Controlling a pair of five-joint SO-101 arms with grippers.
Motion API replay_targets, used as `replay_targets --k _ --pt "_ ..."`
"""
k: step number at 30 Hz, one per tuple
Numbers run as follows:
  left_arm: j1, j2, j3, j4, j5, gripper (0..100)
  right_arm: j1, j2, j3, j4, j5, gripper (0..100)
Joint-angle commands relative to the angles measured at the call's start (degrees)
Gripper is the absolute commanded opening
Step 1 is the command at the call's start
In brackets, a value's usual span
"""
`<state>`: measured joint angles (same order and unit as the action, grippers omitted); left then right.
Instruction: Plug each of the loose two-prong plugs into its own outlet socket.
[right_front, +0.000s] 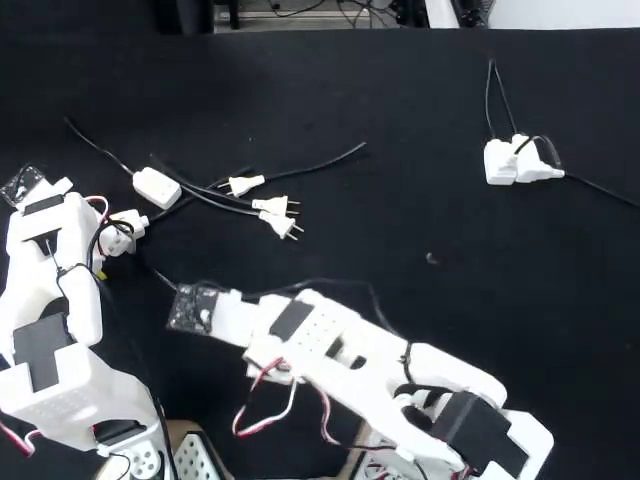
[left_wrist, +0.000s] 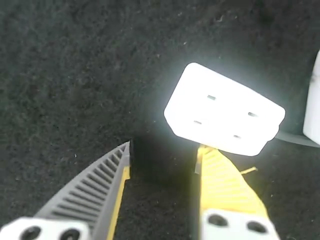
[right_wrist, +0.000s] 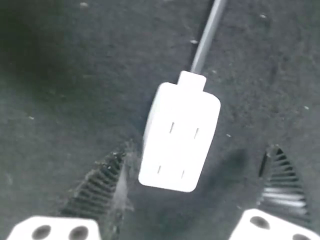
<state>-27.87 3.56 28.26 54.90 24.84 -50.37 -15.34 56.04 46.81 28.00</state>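
Left gripper is part open, outlet socket just beyond it. Right gripper is wide, straddling a second socket. Loose plugs lie mid-counter. Judged light, rigid and slippery; grip the body flanks.

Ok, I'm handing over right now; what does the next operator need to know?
Left gripper: part open, a white socket just ahead of it.
Right gripper: open, straddling a corded socket.
Three loose plugs lie beside a third socket.
Done: far-right socket looks plugged.
To do: all three plugs, none picked up.
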Motion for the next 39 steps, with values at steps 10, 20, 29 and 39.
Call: replay_targets --k 10,20,29,39 --pt "-0.4 -0.5 -1.5 -0.4 -0.4 22 9.6 0.2 -5.6 0.6 1.3 37.8" --pt "0.0 -1.4 -3.5 2.9 -5.9 22 9.8 -13.3 -3.9 6.8 0.8 37.8" --pt "0.4 -7.6 -4.5 6.4 -6.2 22 15.1 -27.2 3.9 -4.0 -11.0 37.8" --pt "15.7 -11.9 5.8 -0.8 -19.8 22 30.2 -27.7 4.4 -11.5 -28.8 37.8"
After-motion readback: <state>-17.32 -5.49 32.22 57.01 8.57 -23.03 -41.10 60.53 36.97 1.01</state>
